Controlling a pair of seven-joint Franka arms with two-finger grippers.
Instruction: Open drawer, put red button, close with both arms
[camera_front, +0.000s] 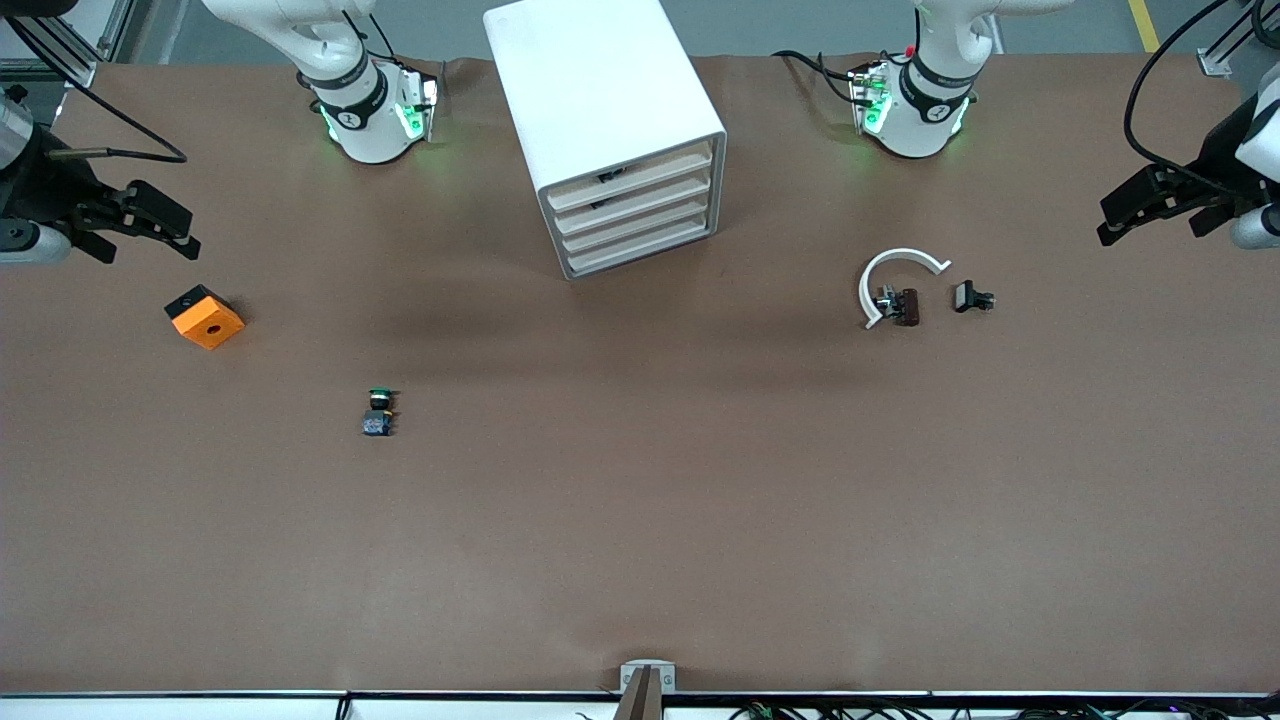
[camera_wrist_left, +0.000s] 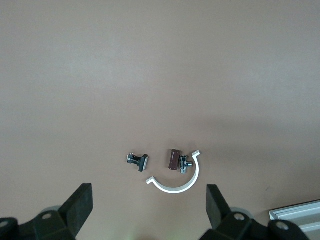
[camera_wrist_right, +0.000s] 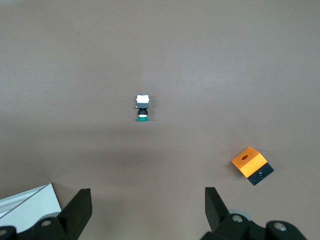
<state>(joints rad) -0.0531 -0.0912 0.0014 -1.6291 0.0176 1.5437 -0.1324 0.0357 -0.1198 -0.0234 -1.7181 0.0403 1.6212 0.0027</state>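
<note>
Both my end effectors, left (camera_front: 1150, 212) and right (camera_front: 140, 225), hang wide open, empty, over the surface (camera_front: 640, 500); four drawers (camera_front: 637, 218), one green-capped button (camera_front: 379, 410), one orange cube (camera_front: 205, 317).

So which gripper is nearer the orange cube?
Right. The right gripper hangs open high up and off to the side of the orange cube at the right arm's end of the table. The left gripper waits open at the left arm's end, with the cabinet between.

No legible txt, labels or nos. anywhere.

1 cabinet (camera_front: 605, 120) — 4 drawers (camera_front: 633, 215) — 1 green button (camera_front: 379, 411), 1 orange cube (camera_front: 205, 316).
</note>
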